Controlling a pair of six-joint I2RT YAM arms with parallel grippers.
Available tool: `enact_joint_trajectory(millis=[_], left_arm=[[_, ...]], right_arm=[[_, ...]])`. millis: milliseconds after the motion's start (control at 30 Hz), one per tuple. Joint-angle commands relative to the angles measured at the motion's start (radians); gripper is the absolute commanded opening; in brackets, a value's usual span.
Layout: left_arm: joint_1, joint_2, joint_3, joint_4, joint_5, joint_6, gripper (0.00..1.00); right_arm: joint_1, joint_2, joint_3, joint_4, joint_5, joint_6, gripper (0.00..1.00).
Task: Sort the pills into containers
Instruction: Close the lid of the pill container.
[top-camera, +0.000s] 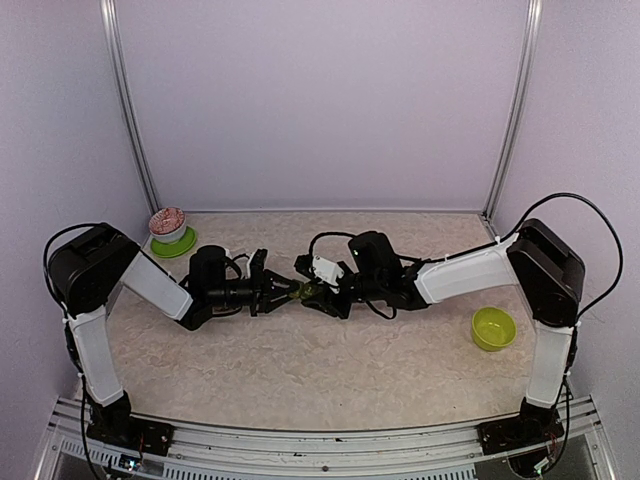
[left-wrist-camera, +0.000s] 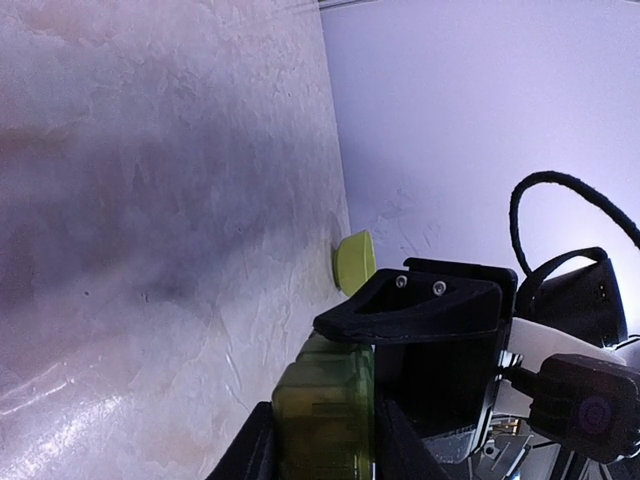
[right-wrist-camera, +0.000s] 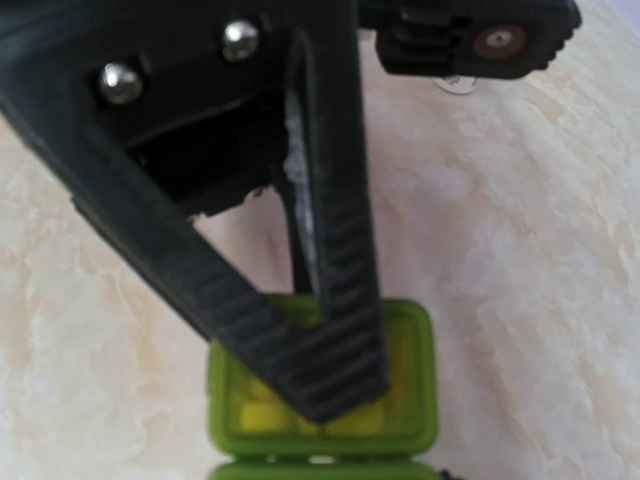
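Top external view: the stone-patterned worktop (top-camera: 330, 370) is walled at the back and on both sides, with open room in front of and behind the arms. Both arms meet at mid-worktop. One green plastic strip of square compartments (top-camera: 303, 292) sits between the left pincer (top-camera: 288, 292) and the right pincer (top-camera: 316, 296). One lime-green round bowl (top-camera: 493, 328) stands near the right edge. One white bowl with reddish contents (top-camera: 168, 226) stands on a green saucer at the back-left corner. Both bowls are well apart from the arms.

Left wrist view: the left pincer is part open around the strip (left-wrist-camera: 322, 415), with a finger on each side. The right arm's black finger sits just above it.

Right wrist view: one ribbed black finger (right-wrist-camera: 335, 300) has its tip over an open compartment (right-wrist-camera: 415, 380) with yellow contents (right-wrist-camera: 262, 412). A second compartment shows at the bottom edge. Whether the right pincer is clenched or released, I cannot tell.
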Motion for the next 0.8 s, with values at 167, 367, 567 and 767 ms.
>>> enact_joint_trajectory(millis=[167, 367, 567, 767], left_arm=[[-0.01, -0.014, 0.0, 0.029, 0.015, 0.01, 0.29], [-0.014, -0.02, 0.004, 0.012, 0.014, 0.021, 0.22], [-0.009, -0.03, 0.009, 0.019, 0.016, 0.018, 0.55], [0.0, -0.063, 0.021, -0.001, 0.016, 0.03, 0.98]], right_arm=[[-0.008, -0.032, 0.037, 0.019, -0.001, 0.024, 0.36], [-0.018, -0.037, 0.04, 0.015, -0.025, 0.037, 0.36], [-0.019, -0.036, 0.037, -0.005, -0.025, 0.016, 0.36], [-0.021, -0.045, 0.028, -0.021, -0.012, -0.005, 0.36]])
